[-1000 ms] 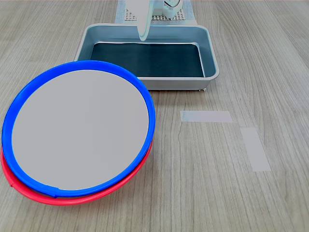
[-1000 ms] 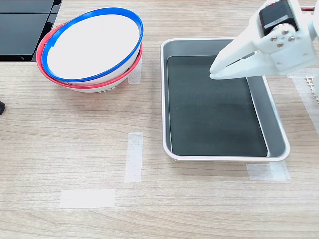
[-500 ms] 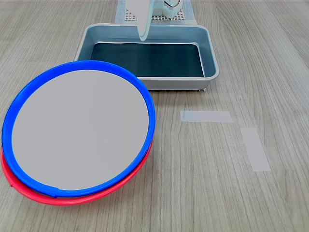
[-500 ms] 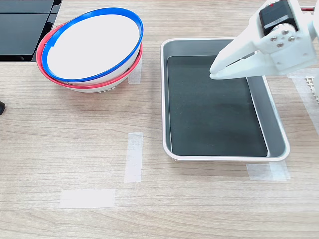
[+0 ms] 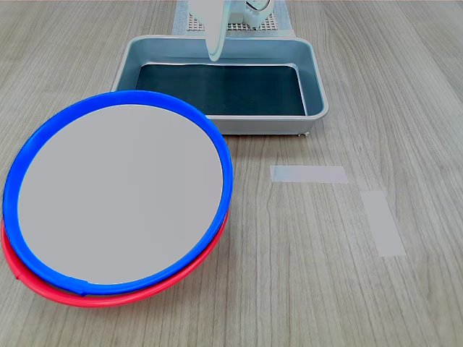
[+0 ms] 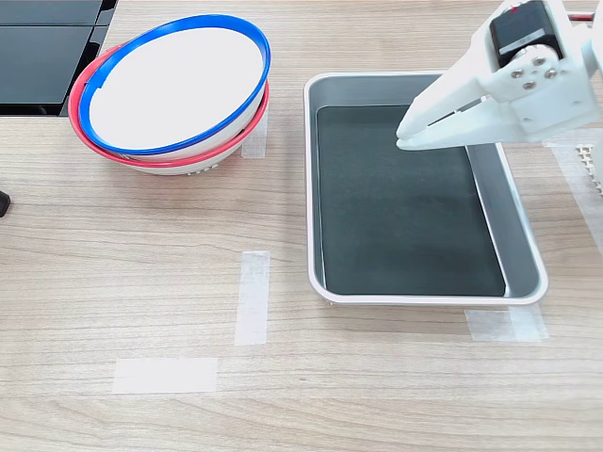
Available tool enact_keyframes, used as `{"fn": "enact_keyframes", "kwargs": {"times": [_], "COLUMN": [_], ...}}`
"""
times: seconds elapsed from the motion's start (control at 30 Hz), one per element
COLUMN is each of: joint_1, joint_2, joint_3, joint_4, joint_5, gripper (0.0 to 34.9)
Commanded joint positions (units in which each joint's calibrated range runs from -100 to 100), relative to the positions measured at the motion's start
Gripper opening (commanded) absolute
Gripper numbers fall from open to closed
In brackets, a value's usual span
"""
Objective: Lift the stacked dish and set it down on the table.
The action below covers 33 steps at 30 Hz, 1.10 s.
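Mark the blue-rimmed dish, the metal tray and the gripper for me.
blue-rimmed dish (image 5: 119, 191): first exterior view, on its flat pale centre.
metal tray (image 6: 524, 247): second exterior view, on its right-hand wall.
gripper (image 6: 403, 139): second exterior view, at the closed fingertips above the tray.

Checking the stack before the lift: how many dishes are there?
2: the blue-rimmed dish on top, nested in the red-rimmed dish beneath. Others could hide underneath.
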Motion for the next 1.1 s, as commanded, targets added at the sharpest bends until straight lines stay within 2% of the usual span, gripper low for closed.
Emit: {"fn": "enact_keyframes", "kwargs": {"times": [0.0,0.17,0.27,0.3,0.33,0.47,0.6,0.67,0.83,0.9,1.07], "joint_1": [-0.26,-0.26,-0.26,-0.26,-0.26,-1.01,1.34,2.47,3.6,3.98,5.48], "joint_2": [-0.34,-0.34,-0.34,-0.34,-0.34,-0.34,4.69,10.75,36.33,46.23,67.63], "joint_3": [0.0,0.0,0.0,0.0,0.0,0.0,-3.91,-8.65,-27.49,-35.5,-53.07], "joint_4": [0.19,0.19,0.19,0.19,0.19,0.28,-1.62,-2.61,-3.85,-3.93,-6.91], "joint_5": [0.15,0.15,0.2,0.2,0.2,1.03,5.08,7.37,9.23,9.18,8.5], "gripper": [0.3,0.3,3.8,3.0,0.3,0.2,0.2,1.9,11.3,12.3,12.3]}}
